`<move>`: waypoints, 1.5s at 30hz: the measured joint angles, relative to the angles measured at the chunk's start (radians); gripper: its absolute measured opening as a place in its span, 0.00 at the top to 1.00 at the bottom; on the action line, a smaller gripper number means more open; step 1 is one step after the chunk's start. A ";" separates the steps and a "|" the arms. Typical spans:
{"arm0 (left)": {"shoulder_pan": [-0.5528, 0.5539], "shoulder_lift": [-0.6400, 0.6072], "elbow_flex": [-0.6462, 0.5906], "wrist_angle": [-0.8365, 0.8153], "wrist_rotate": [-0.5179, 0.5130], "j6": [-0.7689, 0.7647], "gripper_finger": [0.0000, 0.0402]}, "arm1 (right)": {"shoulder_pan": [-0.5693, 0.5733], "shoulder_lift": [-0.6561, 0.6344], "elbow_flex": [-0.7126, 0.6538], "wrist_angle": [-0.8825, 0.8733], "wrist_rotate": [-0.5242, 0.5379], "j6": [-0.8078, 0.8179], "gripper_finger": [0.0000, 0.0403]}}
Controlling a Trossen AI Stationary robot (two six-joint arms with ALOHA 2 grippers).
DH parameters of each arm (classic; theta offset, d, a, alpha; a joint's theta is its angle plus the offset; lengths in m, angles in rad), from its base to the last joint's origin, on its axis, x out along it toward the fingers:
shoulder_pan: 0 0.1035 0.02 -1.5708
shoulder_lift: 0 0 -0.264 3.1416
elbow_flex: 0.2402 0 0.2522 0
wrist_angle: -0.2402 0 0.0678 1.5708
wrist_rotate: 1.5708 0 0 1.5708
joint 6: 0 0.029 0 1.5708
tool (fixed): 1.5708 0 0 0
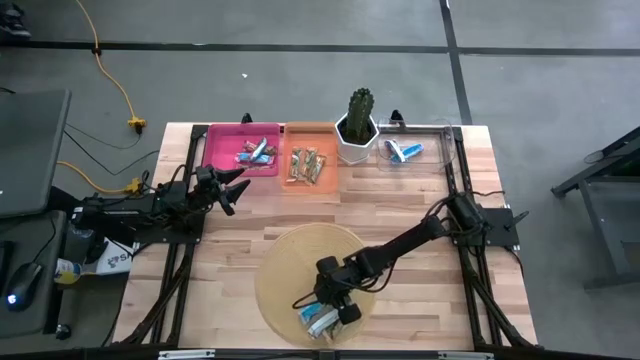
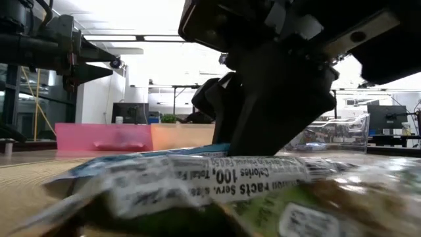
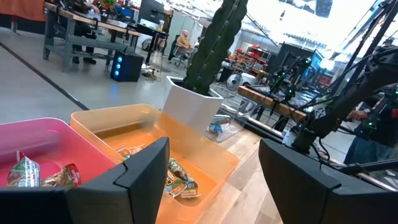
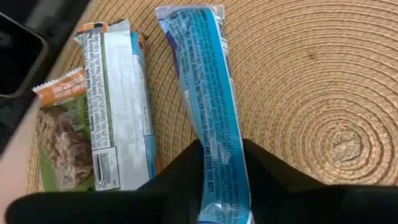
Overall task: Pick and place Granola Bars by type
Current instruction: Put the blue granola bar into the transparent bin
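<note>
Three granola bars lie at the near edge of the round woven mat (image 1: 300, 265): a blue one (image 4: 208, 106), a white-and-green one (image 4: 121, 106) and a tan one (image 4: 59, 134). My right gripper (image 4: 221, 171) (image 1: 335, 305) is down over them, its fingers closed against the blue bar's two long edges. More bars lie in the pink tray (image 1: 243, 150), the orange tray (image 1: 310, 165) and the clear tray (image 1: 415, 150). My left gripper (image 3: 211, 186) (image 1: 232, 187) hovers open near the pink tray, touching nothing. My right gripper pinches the blue bar between its two fingers, across the bar's width at the part nearest the wrist (image 4: 217, 155). The fingers (image 4: 180, 171) come from above, slanting, and lie across the bar. The bar lies flat on the mat.
A green cactus in a white pot (image 1: 358, 125) stands between the orange and clear trays at the table's far edge. The low view is filled by the bars' wrappers (image 2: 217, 178) right at the lens. Bare wood shows around the mat.
</note>
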 joint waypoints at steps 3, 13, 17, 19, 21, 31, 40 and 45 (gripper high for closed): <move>0.000 0.000 0.000 0.000 0.000 0.000 0.39 | -0.011 -0.009 -0.001 -0.005 0.007 0.000 0.80; 0.000 0.000 0.000 0.000 0.000 0.000 0.39 | -0.041 -0.062 -0.001 0.009 0.005 0.026 0.82; 0.000 0.000 0.000 0.000 0.000 0.000 0.39 | -0.057 -0.101 -0.001 0.041 -0.011 0.047 0.82; 0.000 0.001 0.000 0.000 -0.001 0.000 0.39 | -0.069 -0.119 -0.001 0.061 -0.033 0.070 0.82; 0.000 0.001 0.000 0.000 0.000 0.000 0.39 | -0.082 -0.140 -0.001 0.079 -0.072 0.102 0.82; 0.000 0.002 0.000 0.000 0.000 0.000 0.39 | -0.133 -0.280 0.001 0.123 -0.166 0.130 0.82; 0.000 0.002 0.000 0.000 0.000 0.000 0.39 | -0.182 -0.456 0.001 0.078 -0.160 0.086 0.82; 0.000 0.002 0.000 0.000 0.000 0.000 0.39 | -0.209 -0.576 0.002 -0.045 -0.088 0.034 0.82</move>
